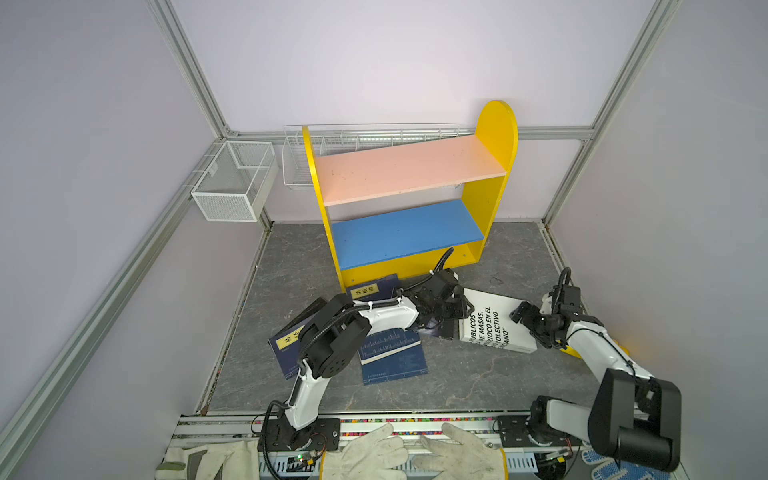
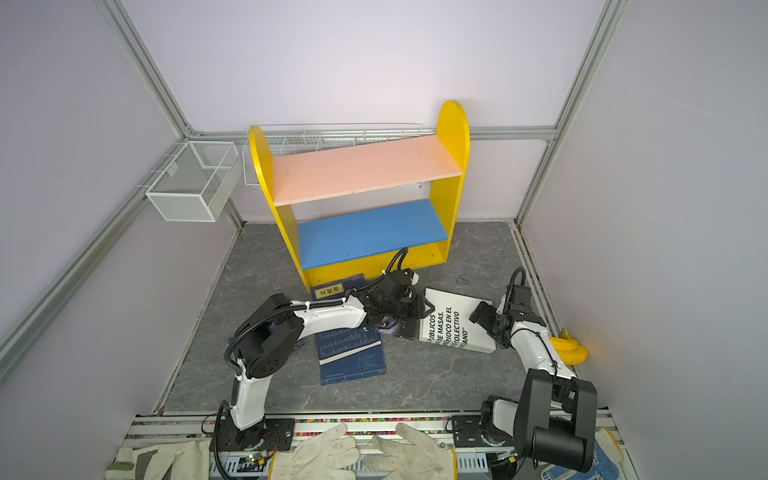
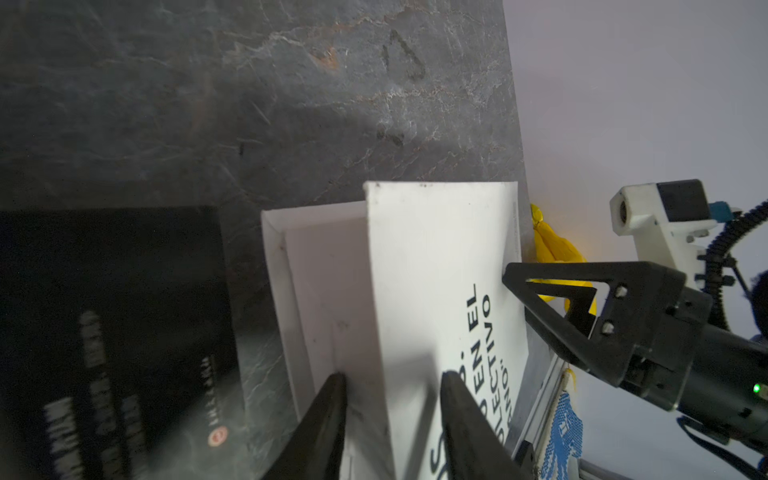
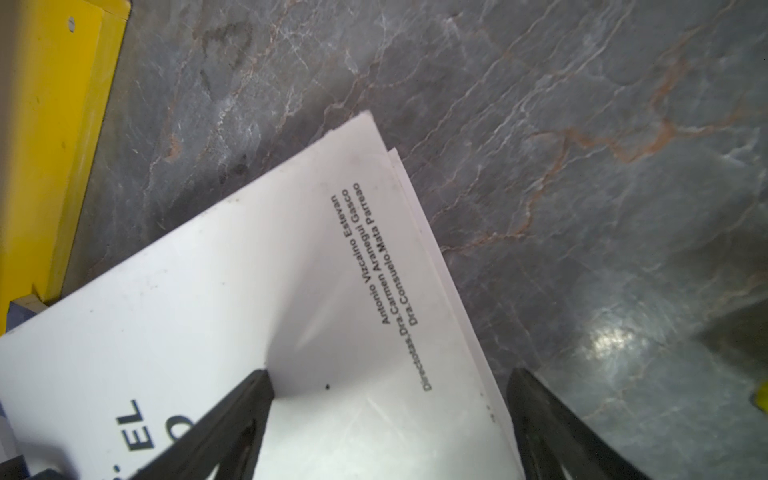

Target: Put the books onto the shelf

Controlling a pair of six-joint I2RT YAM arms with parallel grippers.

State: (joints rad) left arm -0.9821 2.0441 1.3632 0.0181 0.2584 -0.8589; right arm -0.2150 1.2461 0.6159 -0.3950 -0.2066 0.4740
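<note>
The shelf (image 1: 407, 170) stands at the back with its pink and blue boards (image 1: 407, 232) bare. A white book (image 1: 494, 320) with black lettering lies right of centre, its cover (image 3: 436, 249) raised. My left gripper (image 3: 395, 376) straddles that cover at the book's left edge (image 1: 461, 320), jaws narrowed. Whether they pinch it is unclear. My right gripper (image 4: 388, 374) hangs open over the book's right corner (image 1: 521, 311), one finger above the cover and one above the table. Navy books (image 1: 392, 355) (image 1: 370, 291) (image 1: 286, 345) and a black book (image 3: 112, 332) lie scattered at left.
White wire baskets (image 1: 237, 178) (image 1: 332, 145) hang on the back walls beside and behind the shelf. A yellow object (image 2: 569, 347) lies by the right wall behind my right arm. Work gloves (image 1: 374, 453) rest on the front rail. Walls close in on three sides.
</note>
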